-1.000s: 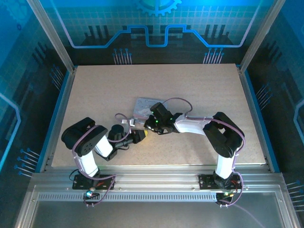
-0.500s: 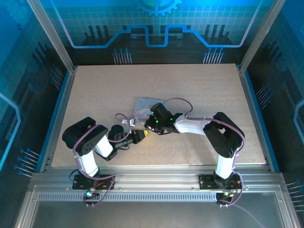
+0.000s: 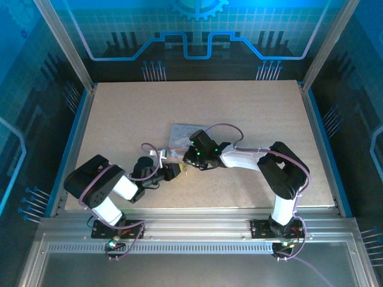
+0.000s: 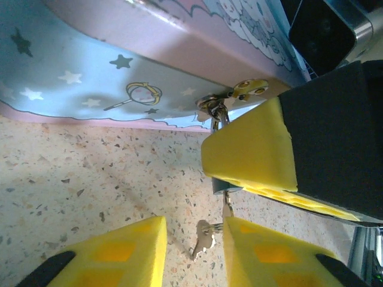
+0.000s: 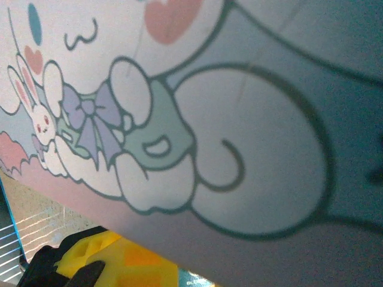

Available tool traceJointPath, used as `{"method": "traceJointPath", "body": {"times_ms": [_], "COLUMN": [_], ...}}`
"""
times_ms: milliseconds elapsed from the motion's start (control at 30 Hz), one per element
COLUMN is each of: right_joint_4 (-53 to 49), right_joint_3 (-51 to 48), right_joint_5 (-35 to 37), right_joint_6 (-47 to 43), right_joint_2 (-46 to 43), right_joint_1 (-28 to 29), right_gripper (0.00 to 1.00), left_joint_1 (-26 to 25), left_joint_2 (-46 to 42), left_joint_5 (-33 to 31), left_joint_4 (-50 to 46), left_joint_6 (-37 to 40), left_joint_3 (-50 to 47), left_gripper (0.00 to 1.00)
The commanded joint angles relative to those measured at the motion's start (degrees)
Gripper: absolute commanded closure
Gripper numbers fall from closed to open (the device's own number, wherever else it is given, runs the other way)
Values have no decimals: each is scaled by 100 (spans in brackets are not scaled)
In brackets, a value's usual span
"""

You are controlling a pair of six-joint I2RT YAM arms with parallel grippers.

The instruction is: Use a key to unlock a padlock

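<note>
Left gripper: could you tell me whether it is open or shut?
Open: the left gripper has its fingers apart, the key in the gap.

Pale speckled counter (image 3: 257, 113) with one tin at its middle.
The pastel tin (image 3: 179, 134), printed with stars and a cartoon rabbit, lies flat on the counter, slightly left of centre. The key (image 4: 203, 238) sits just off its near wall, whether touching the surface is unclear.
</note>
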Motion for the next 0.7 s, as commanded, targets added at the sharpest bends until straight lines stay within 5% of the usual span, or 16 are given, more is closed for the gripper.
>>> {"method": "traceJointPath", "body": {"times_ms": [0, 667], "right_joint_4": [-374, -304], "right_joint_3": [-56, -54], "right_joint_5": [-116, -177], "right_joint_6": [122, 162], "right_joint_2": [-39, -38], "right_joint_1": [73, 72], "right_gripper": [100, 100], "left_joint_1": [3, -265], "left_joint_2": [-101, 639], "left_joint_5": [215, 216], "left_joint_4": [46, 654], "left_joint_6": [64, -97], "left_joint_3": [72, 360], "left_gripper": [71, 74]}}
